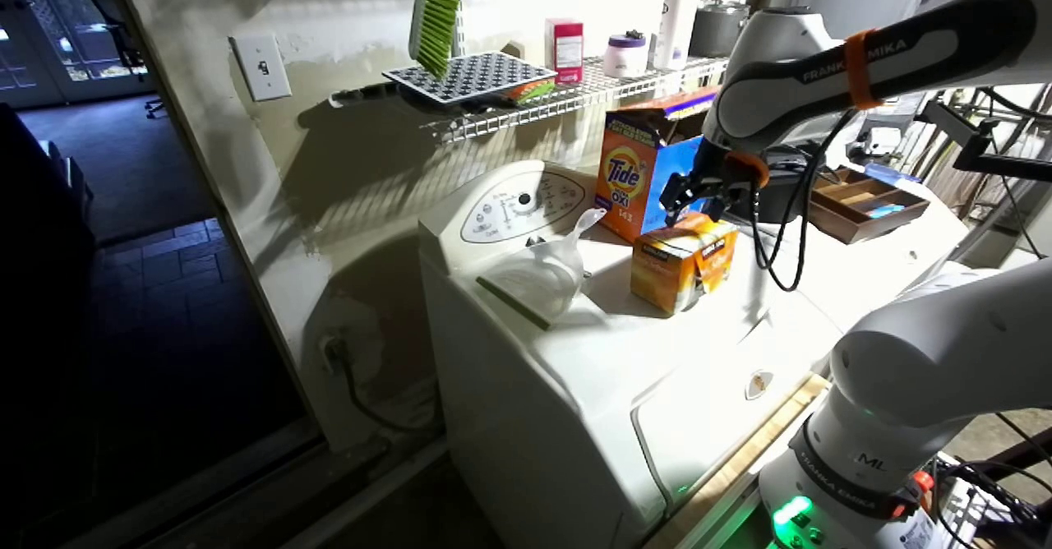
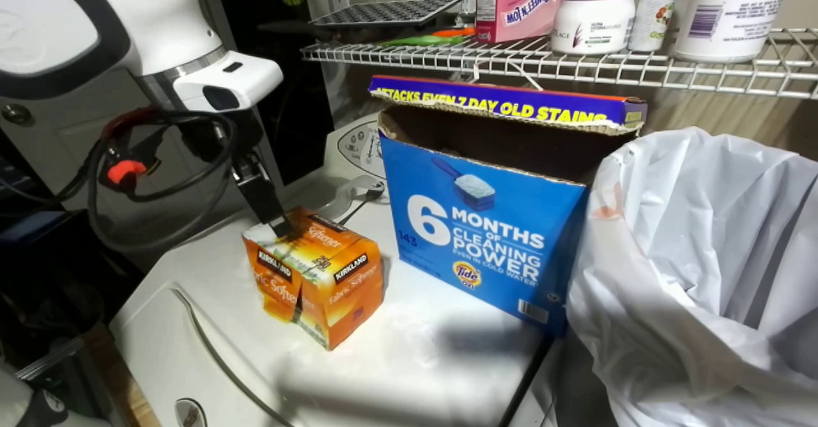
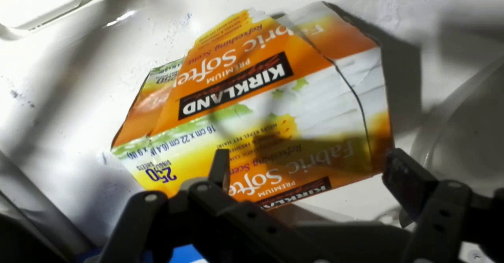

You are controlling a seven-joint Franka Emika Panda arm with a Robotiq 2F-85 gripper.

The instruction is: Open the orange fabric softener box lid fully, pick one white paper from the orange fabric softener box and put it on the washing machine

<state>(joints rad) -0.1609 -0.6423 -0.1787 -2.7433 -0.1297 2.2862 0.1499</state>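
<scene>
While your black two-fingered claw (image 3: pixel 309 172) is hanging wide and empty over the orange cardboard softener box (image 2: pixel 313 278) on the white washing machine (image 1: pixel 592 364), you are risking a crumpled orange-printed lid (image 3: pixel 256 145) if overpressing.

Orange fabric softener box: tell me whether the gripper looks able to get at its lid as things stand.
Probably yes: the gripper is open over the lid, and nothing visible stands between them. The lid looks closed, but its front flap seems loose.

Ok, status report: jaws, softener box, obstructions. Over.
Jaws open, gripping nothing. Orange fabric softener box upright, lid down. Tide carton nearby, apparently not blocking.
</scene>
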